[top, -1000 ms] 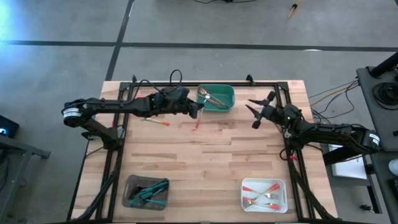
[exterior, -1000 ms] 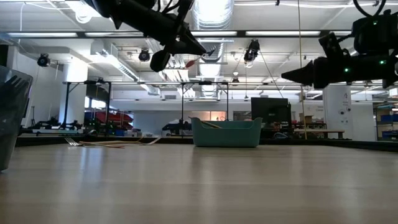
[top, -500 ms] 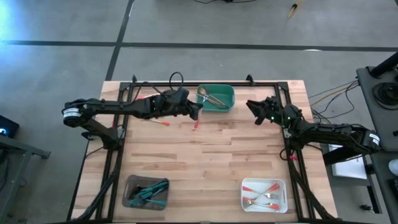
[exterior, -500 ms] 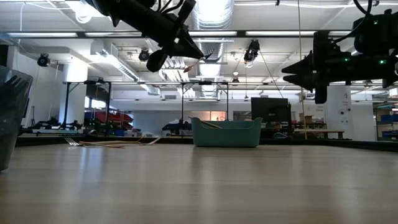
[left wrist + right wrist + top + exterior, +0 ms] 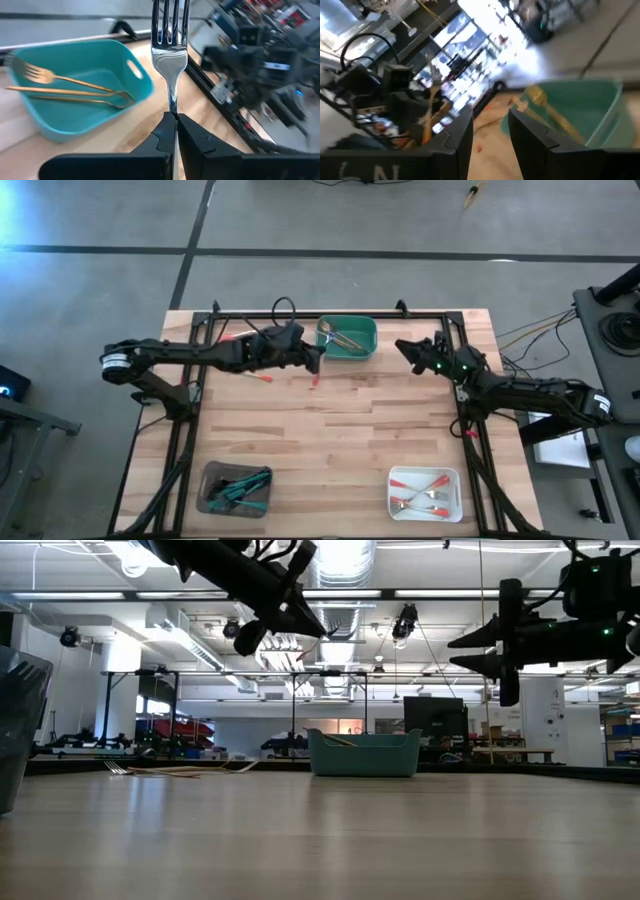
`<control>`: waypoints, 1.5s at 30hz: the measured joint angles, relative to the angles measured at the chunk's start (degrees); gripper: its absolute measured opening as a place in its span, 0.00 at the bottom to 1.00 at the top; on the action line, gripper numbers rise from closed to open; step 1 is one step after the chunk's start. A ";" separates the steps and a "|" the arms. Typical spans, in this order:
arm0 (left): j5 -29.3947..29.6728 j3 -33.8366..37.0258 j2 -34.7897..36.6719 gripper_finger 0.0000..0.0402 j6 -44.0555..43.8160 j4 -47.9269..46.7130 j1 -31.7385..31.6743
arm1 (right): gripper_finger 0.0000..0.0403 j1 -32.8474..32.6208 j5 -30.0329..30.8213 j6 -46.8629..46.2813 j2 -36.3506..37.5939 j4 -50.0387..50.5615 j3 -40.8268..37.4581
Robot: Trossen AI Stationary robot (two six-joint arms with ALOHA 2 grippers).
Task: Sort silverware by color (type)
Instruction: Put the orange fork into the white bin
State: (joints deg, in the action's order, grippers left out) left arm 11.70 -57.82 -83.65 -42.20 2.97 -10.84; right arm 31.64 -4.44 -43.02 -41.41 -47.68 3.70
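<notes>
My left gripper (image 5: 318,360) hangs above the table beside the green tray (image 5: 366,348) and is shut on a fork (image 5: 171,45) with a shiny metal head and a red-orange handle. The tray holds gold silverware (image 5: 65,85). My right gripper (image 5: 403,347) stands open in the air to the tray's right, its fingers (image 5: 470,639) one above the other, pointing toward the fork, with nothing between them. A red-handled piece (image 5: 255,377) lies flat on the table under the left arm. My left gripper pinches the fork's thin neck (image 5: 173,106), just below the head, between its two fingertips. The tined head sticks out past the fingers. The red-orange handle (image 5: 315,382) hangs on the other side. The fork is lifted clear of the table.
A grey tray (image 5: 212,502) with teal-handled pieces sits at the near left, a white tray (image 5: 394,502) with red-handled pieces at the near right. More loose silverware (image 5: 150,771) lies at the far left. The table's middle is bare wood.
My right gripper has rolled about its own axis in place; its open fingers, side by side before, now stand one above the other. My left gripper has turned a little with the fork, without leaving its place.
</notes>
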 joint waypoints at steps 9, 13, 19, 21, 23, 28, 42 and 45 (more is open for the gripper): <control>8.94 -2.02 -3.91 0.00 -5.40 -0.68 0.34 | 0.29 -2.48 -4.53 -3.44 -1.31 46.68 19.26; 8.94 -5.77 -9.18 0.00 -5.50 -1.00 0.36 | 0.29 -3.67 -4.46 -2.24 -4.37 57.77 29.02; 6.83 -16.41 -17.45 0.00 -5.47 -2.45 -0.15 | 0.29 -4.82 -4.47 -4.45 -9.69 59.72 37.28; 4.78 -20.30 -19.14 0.00 -3.99 -6.65 -0.51 | 0.29 -6.09 -3.66 -5.67 -11.26 59.85 38.70; 5.58 -23.61 -20.10 0.00 -3.44 -12.54 -0.84 | 0.29 -8.17 -1.71 -6.96 -12.54 59.77 39.55; 8.77 -26.82 -20.27 0.00 -2.13 -16.55 -2.02 | 0.29 -13.37 5.60 -9.82 -15.66 58.91 40.22; 5.43 -26.88 -20.13 0.00 -0.29 -12.01 -2.79 | 0.29 -17.14 12.05 -10.15 -27.96 51.64 46.21; 5.25 -26.86 -20.12 0.00 -0.24 -12.44 -2.79 | 0.29 -17.14 12.12 -8.70 -30.29 51.84 48.34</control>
State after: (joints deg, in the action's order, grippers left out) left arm 16.95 -84.68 -103.77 -42.44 -9.47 -13.63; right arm 14.50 7.68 -51.72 -71.70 4.16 52.04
